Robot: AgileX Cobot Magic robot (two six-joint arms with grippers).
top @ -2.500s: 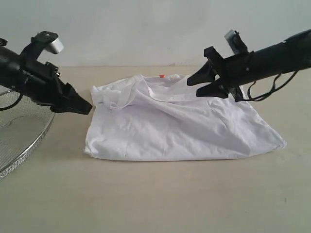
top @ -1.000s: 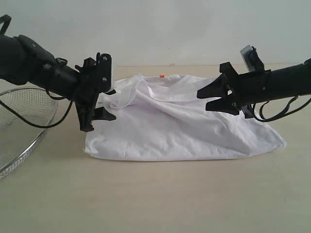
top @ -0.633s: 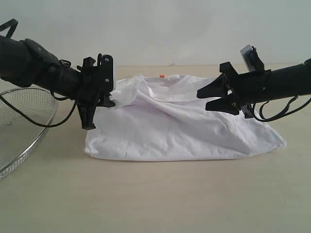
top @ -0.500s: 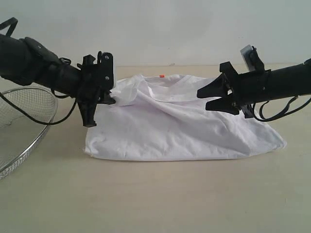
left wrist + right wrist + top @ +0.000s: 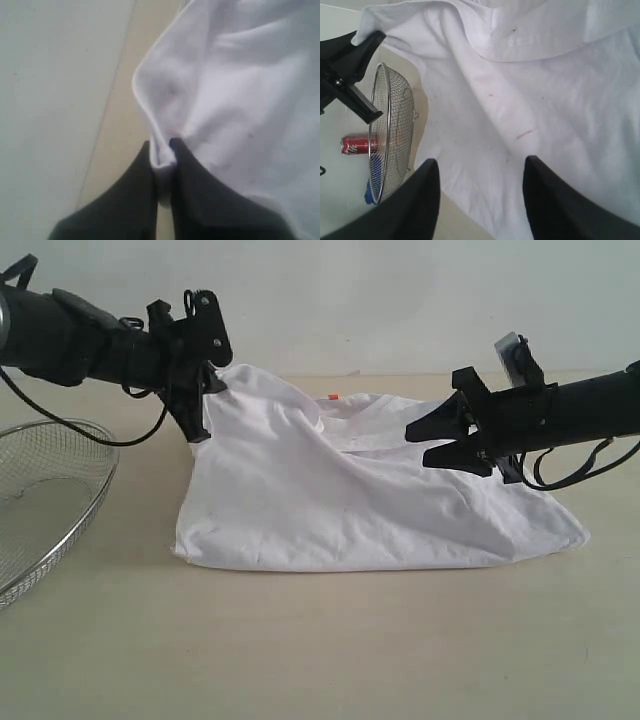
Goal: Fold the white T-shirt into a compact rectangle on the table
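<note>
Two black grippers are being shown over a white T-shirt (image 5: 350,510), which is lying rumpled about the middle of the beige table (image 5: 300,660). The shirt's far left corner is being pinched between the tightly closed jaws of the left gripper (image 5: 162,152) and is being held up off the tabletop, so that the cloth is being drawn into a slope running down to the near hem, which is resting flat on the table. The right gripper (image 5: 418,445) is being held above the right part of the shirt with its jaws spread apart, and nothing is being gripped between them; whether its fingertips are brushing the cloth cannot be told. A small orange collar tag (image 5: 333,396) is being shown at the shirt's far edge, between the two grippers. A round wire-mesh basket (image 5: 45,500) is being kept on the table at the left, apart from the shirt. A red can (image 5: 355,144) is being shown in the right wrist view just beyond the basket, on the side away from the shirt.
</note>
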